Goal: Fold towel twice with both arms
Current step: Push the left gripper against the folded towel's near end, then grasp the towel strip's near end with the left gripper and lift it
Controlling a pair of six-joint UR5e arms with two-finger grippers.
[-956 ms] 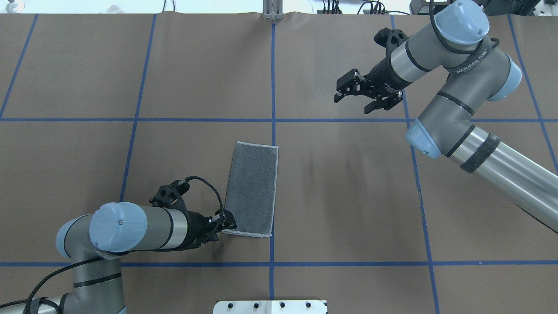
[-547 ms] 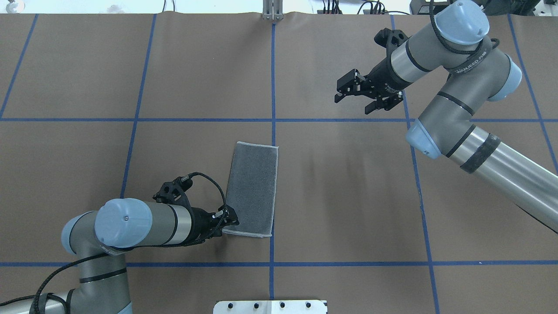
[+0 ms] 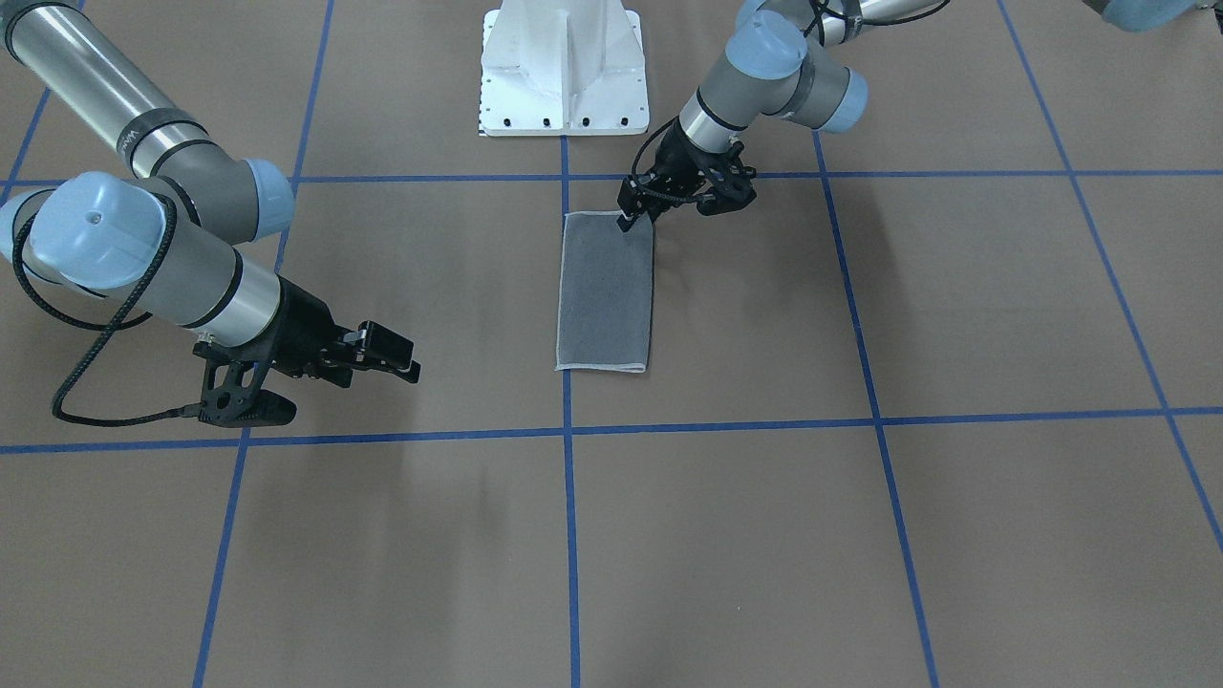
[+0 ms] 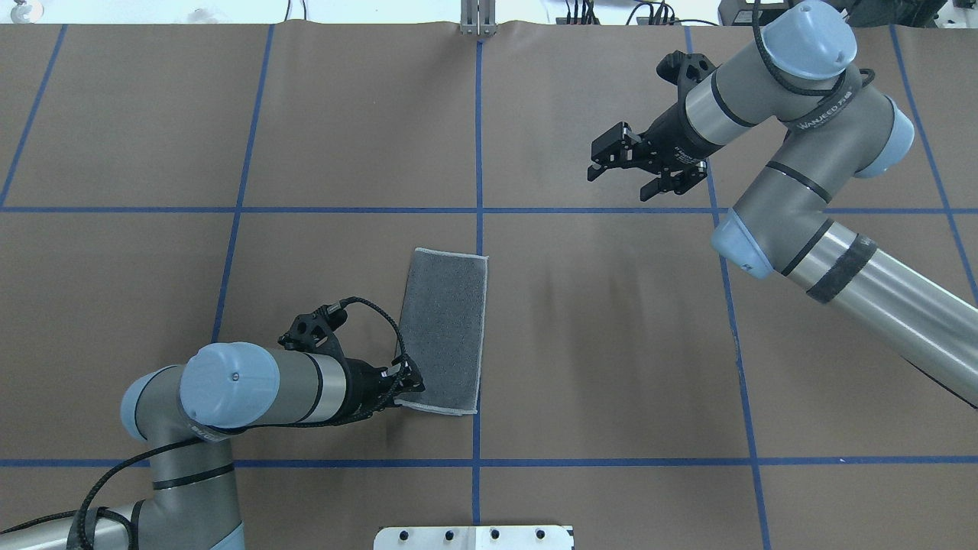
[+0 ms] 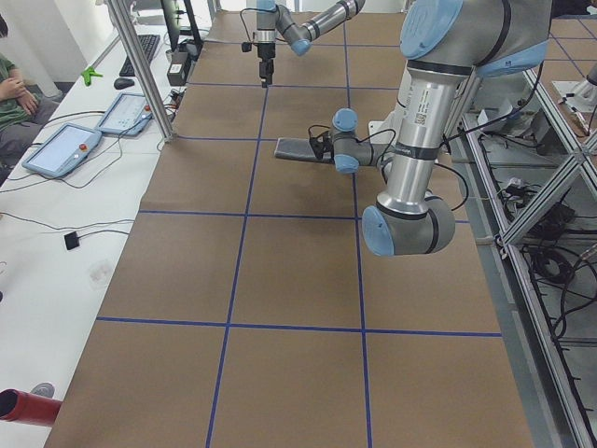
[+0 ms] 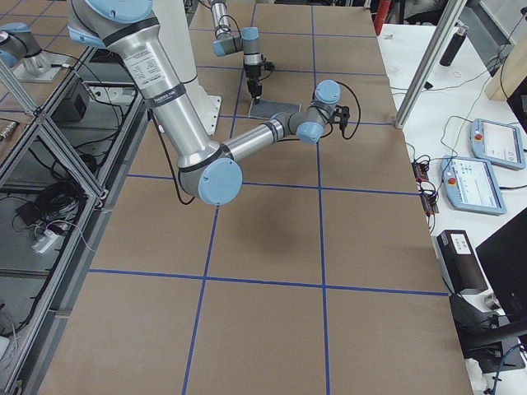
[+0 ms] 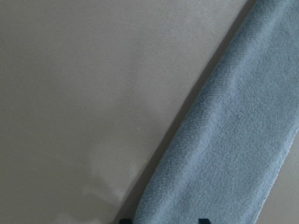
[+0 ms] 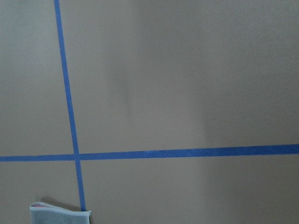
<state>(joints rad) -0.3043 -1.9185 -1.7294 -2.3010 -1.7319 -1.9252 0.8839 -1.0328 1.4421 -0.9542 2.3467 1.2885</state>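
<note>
The towel (image 4: 443,332) lies flat near the table's middle as a long strip, grey face up, with light stitched edging; it also shows in the front view (image 3: 605,291). My left gripper (image 4: 410,387) is low at the towel's near left corner (image 3: 631,218). In the left wrist view the towel (image 7: 224,154) runs between two fingertips that stand apart at the bottom edge, so the jaws are open astride it. My right gripper (image 4: 619,183) is open and empty, hovering far to the towel's right and beyond it (image 3: 406,358). The right wrist view shows only a towel corner (image 8: 60,214).
The white pedestal base (image 3: 562,67) stands at the table's near edge, between the arms. Blue tape lines (image 4: 478,153) divide the brown table cover into squares. A small metal bracket (image 4: 477,19) sits at the far edge.
My left arm has swung right and its gripper has slid a little further onto the towel's near left corner. The right arm has barely moved. The towel has not moved.
</note>
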